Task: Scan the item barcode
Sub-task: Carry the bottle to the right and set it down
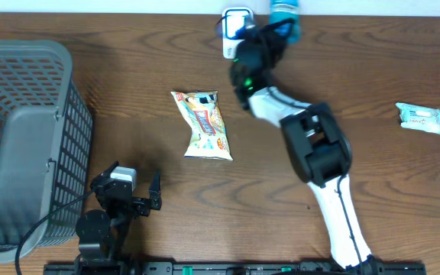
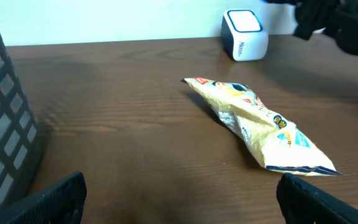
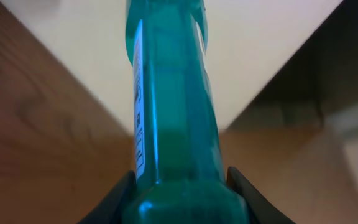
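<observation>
The item in hand is a teal bottle [image 1: 286, 14], and my right gripper [image 1: 275, 32] is shut on it at the far edge of the table. It is held just right of the white scanner box [image 1: 235, 24]. In the right wrist view the bottle [image 3: 173, 93] fills the middle and runs away from my right gripper [image 3: 180, 180], with a black finger on each side of it. A white printed label [image 3: 138, 106] runs down its left side. My left gripper [image 1: 131, 192] rests open near the front left, nothing between its fingers [image 2: 316, 199].
A yellow snack packet [image 1: 203, 126] lies mid-table, ahead of my left gripper [image 2: 182, 208] in its wrist view [image 2: 260, 121]. A grey basket [image 1: 21, 145] stands at the left. A small pale green packet [image 1: 420, 118] lies at the right. The scanner [image 2: 244, 35] shows at the back.
</observation>
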Action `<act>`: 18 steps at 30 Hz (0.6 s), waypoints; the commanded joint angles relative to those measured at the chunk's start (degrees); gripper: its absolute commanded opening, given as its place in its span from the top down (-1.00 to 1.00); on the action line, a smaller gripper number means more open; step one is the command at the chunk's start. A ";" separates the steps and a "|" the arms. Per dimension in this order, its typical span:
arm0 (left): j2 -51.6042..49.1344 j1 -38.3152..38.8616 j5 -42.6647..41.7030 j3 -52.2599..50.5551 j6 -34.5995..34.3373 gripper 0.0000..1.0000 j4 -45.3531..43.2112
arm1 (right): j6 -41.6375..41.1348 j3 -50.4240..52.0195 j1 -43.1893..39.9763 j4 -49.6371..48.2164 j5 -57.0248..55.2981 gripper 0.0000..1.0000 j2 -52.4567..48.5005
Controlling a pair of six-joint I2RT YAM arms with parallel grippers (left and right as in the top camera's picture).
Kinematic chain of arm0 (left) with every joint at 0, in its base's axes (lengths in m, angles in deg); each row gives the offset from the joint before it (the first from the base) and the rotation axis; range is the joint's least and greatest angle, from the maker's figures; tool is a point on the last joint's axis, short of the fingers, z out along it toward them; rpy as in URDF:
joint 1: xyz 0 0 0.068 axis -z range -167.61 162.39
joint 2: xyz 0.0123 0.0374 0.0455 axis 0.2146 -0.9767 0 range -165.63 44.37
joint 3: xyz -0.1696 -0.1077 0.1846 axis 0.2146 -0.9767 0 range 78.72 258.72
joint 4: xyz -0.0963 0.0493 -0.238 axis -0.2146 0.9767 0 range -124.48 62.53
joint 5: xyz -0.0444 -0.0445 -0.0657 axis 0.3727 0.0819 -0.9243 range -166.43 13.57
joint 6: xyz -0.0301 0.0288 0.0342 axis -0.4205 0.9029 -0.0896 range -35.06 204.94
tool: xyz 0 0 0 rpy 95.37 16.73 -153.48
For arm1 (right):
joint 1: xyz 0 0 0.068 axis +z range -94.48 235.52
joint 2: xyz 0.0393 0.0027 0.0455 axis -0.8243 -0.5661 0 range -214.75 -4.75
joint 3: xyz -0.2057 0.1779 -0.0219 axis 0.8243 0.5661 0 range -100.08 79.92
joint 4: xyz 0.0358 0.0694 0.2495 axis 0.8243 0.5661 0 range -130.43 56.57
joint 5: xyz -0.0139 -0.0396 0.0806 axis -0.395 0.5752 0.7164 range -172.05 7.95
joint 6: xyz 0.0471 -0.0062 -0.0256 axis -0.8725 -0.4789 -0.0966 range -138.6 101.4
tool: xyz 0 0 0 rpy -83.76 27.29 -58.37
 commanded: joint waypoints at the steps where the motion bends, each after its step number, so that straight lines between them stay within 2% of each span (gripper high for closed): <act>1: 0.26 -0.33 -0.28 -0.94 0.79 -0.96 1.07 | -10.82 -1.42 -8.68 4.17 -9.55 0.84 2.84; 5: 0.26 -0.33 -0.28 -0.94 0.79 -0.96 1.07 | -26.45 -1.27 -16.33 21.88 -11.47 0.80 2.84; 8: 0.26 -0.33 -0.28 -0.92 0.79 -0.96 1.07 | -42.01 -1.25 -20.81 38.77 -9.86 0.74 2.84; 9: 0.26 -0.33 -0.28 -0.92 0.79 -0.96 1.07 | -50.97 -1.25 -22.77 48.48 -7.45 0.69 2.84; 13: 0.26 -0.33 -0.28 -0.92 0.79 -0.96 1.07 | -69.16 -1.25 -27.02 69.46 2.05 0.64 2.84; 16: 0.26 -0.33 -0.28 -0.94 0.79 -0.96 1.07 | -78.77 -1.25 -30.18 78.49 7.87 0.58 2.84; 18: 0.26 -0.33 -0.28 -0.94 0.79 -0.96 1.07 | -84.80 -1.25 -32.76 82.95 10.05 0.40 2.84</act>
